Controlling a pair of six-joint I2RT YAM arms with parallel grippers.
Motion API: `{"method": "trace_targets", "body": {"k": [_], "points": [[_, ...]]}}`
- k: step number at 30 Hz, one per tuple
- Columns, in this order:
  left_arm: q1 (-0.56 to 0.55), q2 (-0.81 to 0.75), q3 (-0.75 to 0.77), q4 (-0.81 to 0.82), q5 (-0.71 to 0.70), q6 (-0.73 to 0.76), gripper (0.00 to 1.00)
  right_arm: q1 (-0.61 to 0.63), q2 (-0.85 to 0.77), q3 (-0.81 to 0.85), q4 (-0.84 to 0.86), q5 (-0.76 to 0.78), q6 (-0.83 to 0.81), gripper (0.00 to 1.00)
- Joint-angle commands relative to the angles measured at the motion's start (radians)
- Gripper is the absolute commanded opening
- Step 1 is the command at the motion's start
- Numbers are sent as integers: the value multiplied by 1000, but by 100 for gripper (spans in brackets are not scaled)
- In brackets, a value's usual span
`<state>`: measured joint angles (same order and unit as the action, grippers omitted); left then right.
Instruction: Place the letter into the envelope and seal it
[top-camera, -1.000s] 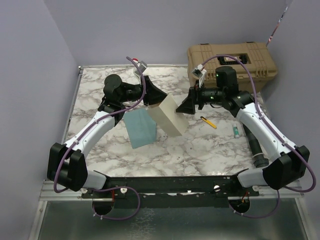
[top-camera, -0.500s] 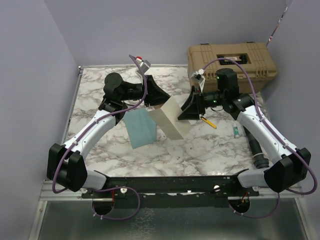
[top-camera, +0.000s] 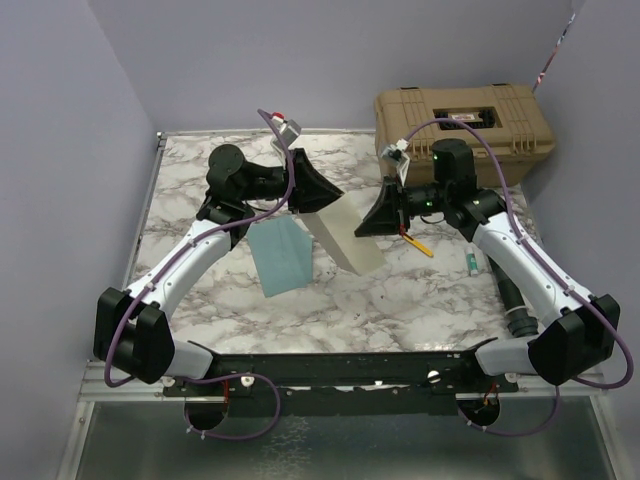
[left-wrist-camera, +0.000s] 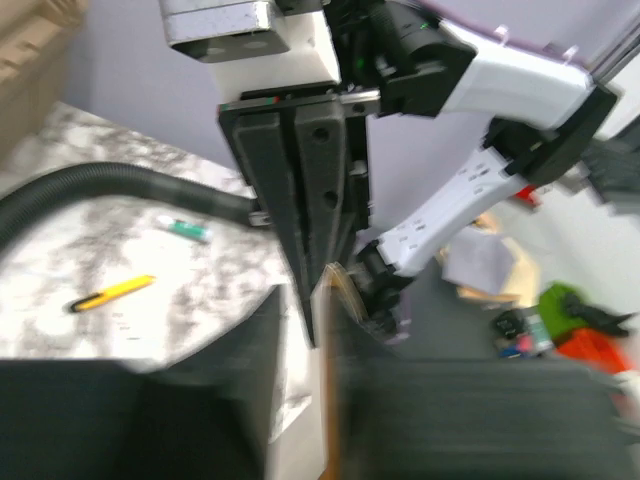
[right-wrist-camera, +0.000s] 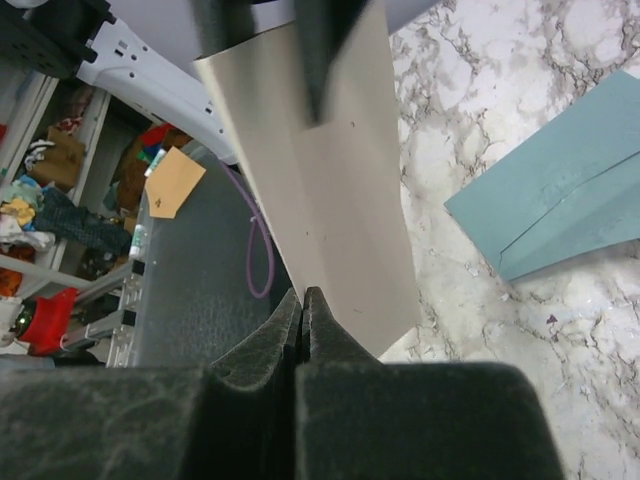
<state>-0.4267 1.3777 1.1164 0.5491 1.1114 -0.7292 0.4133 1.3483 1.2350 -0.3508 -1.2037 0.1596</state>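
The letter (top-camera: 346, 236), cream side showing, hangs folded above the marble table between both arms. My right gripper (right-wrist-camera: 303, 298) is shut on its right long edge; the sheet (right-wrist-camera: 320, 180) rises away from those jaws. My left gripper (top-camera: 322, 204) is at the sheet's upper end, one finger on each side. The left wrist view is blurred: the paper's edge (left-wrist-camera: 326, 390) runs through a narrow gap between my left gripper's (left-wrist-camera: 305, 312) dark fingers, and I cannot tell whether they still pinch it. The teal envelope (top-camera: 282, 256) lies flat on the table left of the letter, seen again as envelope (right-wrist-camera: 560, 200).
A tan hard case (top-camera: 465, 120) stands at the back right. A yellow cutter (top-camera: 418, 244) and a small green tube (top-camera: 469, 263) lie near the right arm, beside a black hose (left-wrist-camera: 100, 185). Purple walls close in the left, back and right sides.
My right gripper went from open to shut on the letter's right long edge. The sheet has flattened and leans more to the right. The left arm has barely moved.
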Motion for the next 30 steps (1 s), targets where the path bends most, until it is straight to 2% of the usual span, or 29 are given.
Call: {"method": "trace_targets", "body": {"k": [1, 3, 5, 6, 9, 13, 15, 17, 21, 24, 27, 30], "points": [[55, -33, -22, -91, 1, 116, 52, 2, -6, 17, -69, 95, -38, 0], [76, -48, -28, -237, -83, 241, 74, -3, -18, 9, -103, 175, -52, 0], [78, -58, -4, -439, -250, 387, 86, -5, -33, 0, -127, 284, -59, 0], [78, -62, 0, -493, -355, 413, 90, -7, -40, -6, -143, 342, -60, 0], [83, -70, -1, -584, -662, 423, 97, -8, -64, -24, -158, 521, -46, 0], [83, -79, -4, -614, -926, 349, 99, -7, -86, -43, -123, 715, 17, 0], [83, -79, 1, -611, -924, 304, 99, -7, -94, -47, -83, 776, 71, 1], [82, -74, -1, -575, -825, 231, 99, -7, -99, -50, -36, 795, 131, 0], [56, -62, -37, -419, -644, 34, 99, -7, -113, -78, 118, 738, 278, 0], [13, -73, -73, -268, -611, -101, 98, -7, -114, -95, 231, 689, 379, 1], [-16, -76, -75, -211, -614, -166, 90, -6, -105, -97, 301, 630, 435, 1], [-30, -62, -72, -179, -608, -217, 72, -5, -106, -100, 358, 572, 469, 1]]}}
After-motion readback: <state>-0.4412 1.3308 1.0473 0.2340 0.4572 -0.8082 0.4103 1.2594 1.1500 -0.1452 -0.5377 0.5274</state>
